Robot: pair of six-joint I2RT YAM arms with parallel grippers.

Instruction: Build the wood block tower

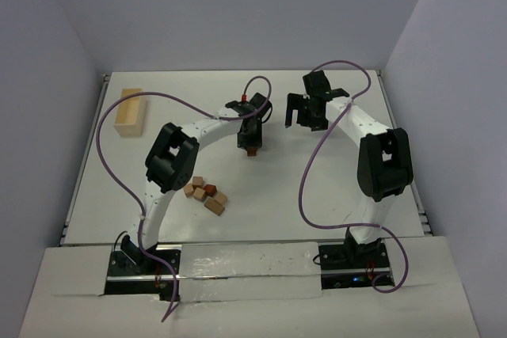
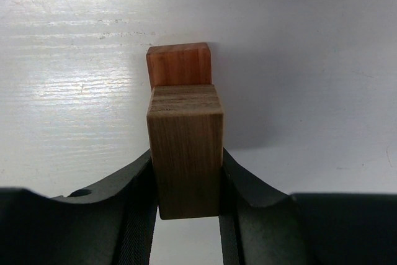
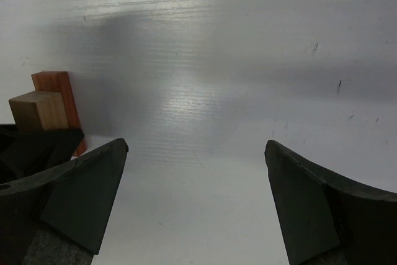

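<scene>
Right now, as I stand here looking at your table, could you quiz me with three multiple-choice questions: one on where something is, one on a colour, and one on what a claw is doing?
1. Where is the long pale box?
A) at the far left of the table
B) at the far right
C) between the arm bases

2. What colour is the rear block, just beyond the tan block in the left gripper?
A) blue
B) white
C) reddish brown

3. What is the right gripper doing?
A) squeezing a block
B) open, holding nothing
C) out of view

Answers:
1 A, the overhead view shows it by the far left edge.
2 C, the left wrist view shows its red-brown grain.
3 B, its jaws stand wide apart over bare table.
</scene>
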